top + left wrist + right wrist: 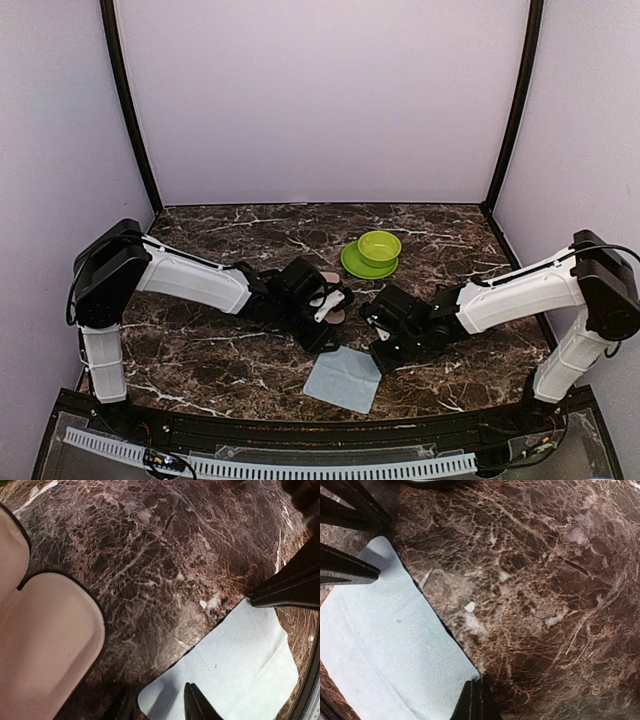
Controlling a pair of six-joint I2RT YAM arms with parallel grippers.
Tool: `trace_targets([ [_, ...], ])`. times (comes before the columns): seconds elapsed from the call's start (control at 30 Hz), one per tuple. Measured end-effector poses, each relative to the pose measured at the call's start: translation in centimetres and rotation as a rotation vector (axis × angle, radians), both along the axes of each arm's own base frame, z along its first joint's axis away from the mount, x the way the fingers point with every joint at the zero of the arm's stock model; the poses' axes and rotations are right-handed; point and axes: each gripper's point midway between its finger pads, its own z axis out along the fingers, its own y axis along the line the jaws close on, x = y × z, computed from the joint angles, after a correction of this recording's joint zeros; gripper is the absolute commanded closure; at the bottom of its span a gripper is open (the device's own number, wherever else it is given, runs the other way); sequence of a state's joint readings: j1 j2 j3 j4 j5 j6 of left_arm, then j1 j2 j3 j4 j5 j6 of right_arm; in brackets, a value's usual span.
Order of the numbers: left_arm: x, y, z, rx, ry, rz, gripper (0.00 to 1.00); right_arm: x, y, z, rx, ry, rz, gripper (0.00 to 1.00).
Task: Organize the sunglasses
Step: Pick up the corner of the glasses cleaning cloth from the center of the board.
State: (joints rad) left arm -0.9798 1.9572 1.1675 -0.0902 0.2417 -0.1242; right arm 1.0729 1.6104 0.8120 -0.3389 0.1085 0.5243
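Observation:
The sunglasses show in none of the views. A light blue cloth [345,378] lies flat on the marble table [230,350] between the two arms. My left gripper [160,707] is open and straddles the cloth's [235,675] near corner, with one finger over the marble and the other over the cloth. My right gripper [476,702] is shut with its tips on the opposite corner of the cloth [385,650]. In the top view the left gripper [325,345] and the right gripper [383,358] sit at the cloth's two upper corners.
A pink case [45,645] lies open on the marble just behind my left gripper; the top view shows the case [332,298] partly under that arm. A green bowl [380,246] sits on a green plate [352,264] behind the grippers.

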Motion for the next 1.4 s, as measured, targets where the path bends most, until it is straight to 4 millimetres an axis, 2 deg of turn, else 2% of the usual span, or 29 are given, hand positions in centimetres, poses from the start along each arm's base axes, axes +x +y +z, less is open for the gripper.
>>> trace_targets([
  [0.23, 0.3, 0.3, -0.2, 0.027, -0.027, -0.013, 0.71, 0.0, 0.0, 0.0, 0.003, 0.002, 0.005, 1.00],
  [0.7, -0.4, 0.1, -0.5, 0.065, -0.077, -0.040, 0.88, 0.1, -0.1, 0.0, 0.009, 0.001, -0.001, 1.00],
  [1.1, 0.0, 0.1, -0.5, 0.072, -0.083, -0.001, 1.00, 0.4, 0.0, 0.0, 0.034, -0.001, -0.003, 1.00],
  [1.4, 0.0, 0.0, -0.5, 0.056, -0.066, 0.036, 1.00, 1.0, -0.7, 0.2, 0.057, -0.007, -0.011, 1.00],
])
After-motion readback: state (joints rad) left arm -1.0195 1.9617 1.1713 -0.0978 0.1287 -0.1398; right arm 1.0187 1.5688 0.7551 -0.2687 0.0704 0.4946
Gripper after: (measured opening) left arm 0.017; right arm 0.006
